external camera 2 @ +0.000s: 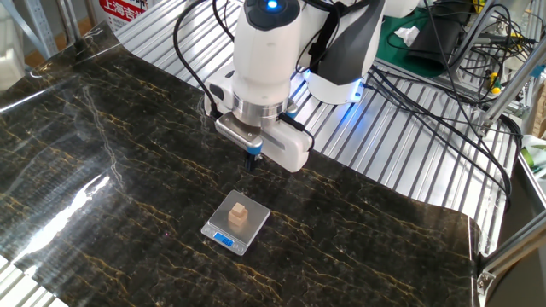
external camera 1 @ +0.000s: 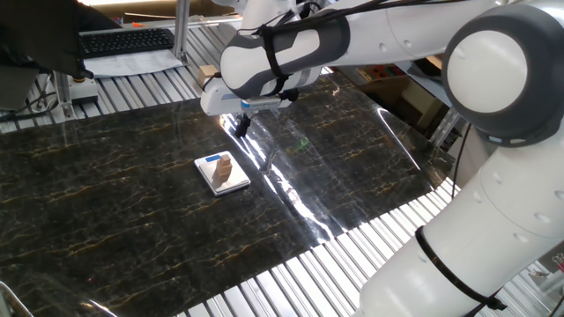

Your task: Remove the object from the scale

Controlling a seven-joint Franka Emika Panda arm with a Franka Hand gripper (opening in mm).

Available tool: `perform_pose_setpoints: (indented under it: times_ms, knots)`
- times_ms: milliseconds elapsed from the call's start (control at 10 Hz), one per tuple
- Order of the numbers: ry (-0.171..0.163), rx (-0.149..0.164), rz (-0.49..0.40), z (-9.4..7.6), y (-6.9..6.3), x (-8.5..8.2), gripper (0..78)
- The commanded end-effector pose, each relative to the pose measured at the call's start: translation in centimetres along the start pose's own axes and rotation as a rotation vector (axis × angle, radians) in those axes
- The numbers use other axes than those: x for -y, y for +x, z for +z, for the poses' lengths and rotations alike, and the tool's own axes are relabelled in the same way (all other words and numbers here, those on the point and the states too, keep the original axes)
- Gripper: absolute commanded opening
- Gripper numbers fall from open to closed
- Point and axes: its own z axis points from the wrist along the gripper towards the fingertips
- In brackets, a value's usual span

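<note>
Both views are bright and evenly lit from overhead. Glare streaks white across the glossy dark mat [external camera 1: 300,207] on my bench, and again at its left edge [external camera 2: 81,200] from the other side. A blue glow [external camera 2: 341,102] shines behind my arm. Focus is sharp, shadows soft and faint, edges undistorted.

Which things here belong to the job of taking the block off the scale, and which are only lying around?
For the job: block; scale; claw.
Only around: keyboard; cables; green cloth.
</note>
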Motion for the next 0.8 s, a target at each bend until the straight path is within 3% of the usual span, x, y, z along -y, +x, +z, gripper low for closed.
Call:
perform_pose_setpoints:
  times_ms: [100,800]
  knots:
    - [0.006,0.011,-0.023,-0.14,-0.1,0.01,0.0]
    - [0.017,0.014,-0.057,-0.12,-0.11,0.03,0.0]
